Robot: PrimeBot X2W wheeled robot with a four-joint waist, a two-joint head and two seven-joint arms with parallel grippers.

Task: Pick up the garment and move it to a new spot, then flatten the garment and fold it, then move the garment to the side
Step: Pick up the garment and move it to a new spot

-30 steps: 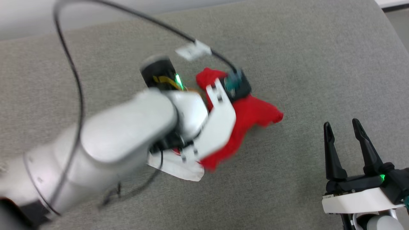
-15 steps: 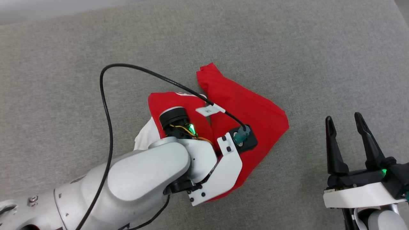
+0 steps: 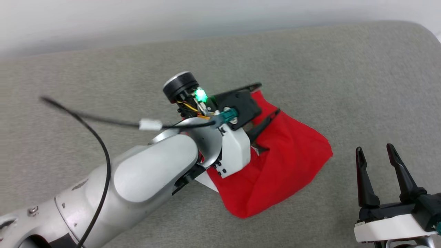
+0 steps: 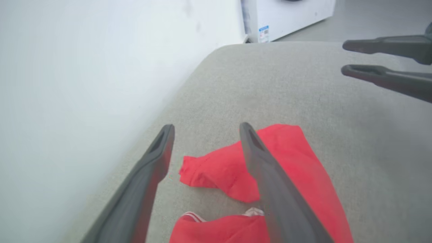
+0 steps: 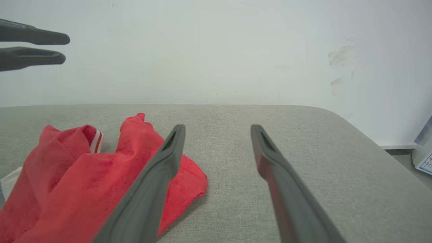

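Note:
The garment, a red T-shirt with a white sleeve poking out, lies crumpled on the grey padded surface. My left gripper hovers over its far edge, open, with nothing between the fingers. From the left wrist, that gripper looks down at the red cloth with a striped seam below. My right gripper stands open to the right of the garment, apart from it. Its own view has the garment at the lower left and the left gripper in the air above.
A white wall runs along the far edge of the padded surface. A white appliance stands beyond the surface's rounded corner. The left arm's black cable loops out to the left. The right gripper shows at the left wrist view's upper right.
The left gripper has opened, let go of the garment and lifted off it. The garment now lies in a loose heap. The head camera has shifted; the right gripper stayed open.

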